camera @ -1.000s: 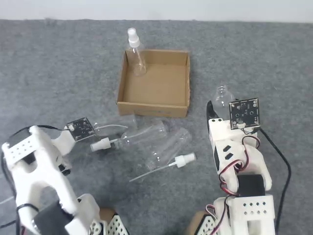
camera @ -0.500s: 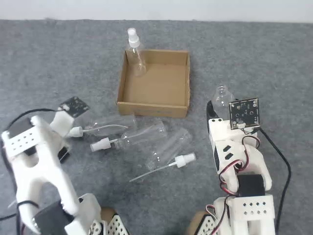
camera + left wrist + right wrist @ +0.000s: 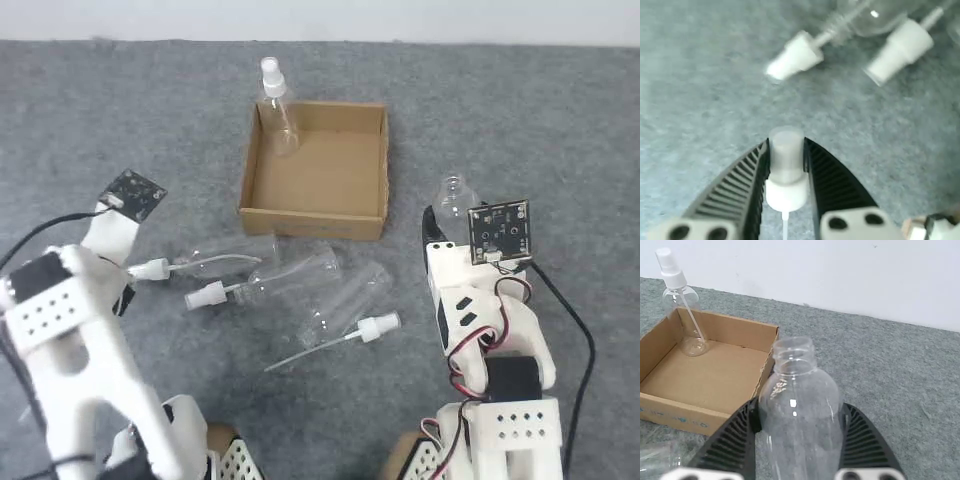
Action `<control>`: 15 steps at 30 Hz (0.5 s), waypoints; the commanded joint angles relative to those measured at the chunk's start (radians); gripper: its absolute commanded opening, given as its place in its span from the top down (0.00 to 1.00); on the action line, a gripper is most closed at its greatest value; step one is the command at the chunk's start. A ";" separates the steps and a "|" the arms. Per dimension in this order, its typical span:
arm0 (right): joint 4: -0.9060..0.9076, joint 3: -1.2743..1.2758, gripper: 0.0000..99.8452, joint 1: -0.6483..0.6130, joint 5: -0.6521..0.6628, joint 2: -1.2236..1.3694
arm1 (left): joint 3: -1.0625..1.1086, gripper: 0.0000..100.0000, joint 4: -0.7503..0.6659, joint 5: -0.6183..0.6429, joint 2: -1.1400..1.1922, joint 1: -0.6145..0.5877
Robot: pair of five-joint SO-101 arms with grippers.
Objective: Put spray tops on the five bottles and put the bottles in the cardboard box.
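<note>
Cardboard box (image 3: 262, 180) sits mid-table with a capped bottle (image 3: 278, 105) standing in its far-left corner. Three lying bottles (image 3: 300, 275) are just in front. Left gripper (image 3: 785, 145) clamps a spray top (image 3: 786, 172) front-left of them, and right gripper (image 3: 799, 412) grips an upright bottle (image 3: 794, 357) right of the box.

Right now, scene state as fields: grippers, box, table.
left gripper: shut on a spray top
right gripper: shut on an uncapped bottle, upright
cardboard box: capped bottle standing in one corner
table: three lying bottles between box and arms, loose spray top beside them
</note>
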 commanded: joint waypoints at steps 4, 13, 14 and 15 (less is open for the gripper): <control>-0.027 0.014 0.94 -0.008 0.015 -0.019 | -0.056 0.99 0.002 0.071 -0.184 0.012; -0.027 0.014 0.94 -0.010 0.015 -0.021 | -0.051 0.99 -0.018 0.463 -0.325 0.098; -0.027 0.014 0.94 -0.010 0.015 -0.021 | -0.051 0.99 -0.018 0.497 -0.339 0.107; -0.027 0.012 0.94 -0.010 0.015 -0.021 | -0.051 0.99 -0.018 0.525 -0.350 0.115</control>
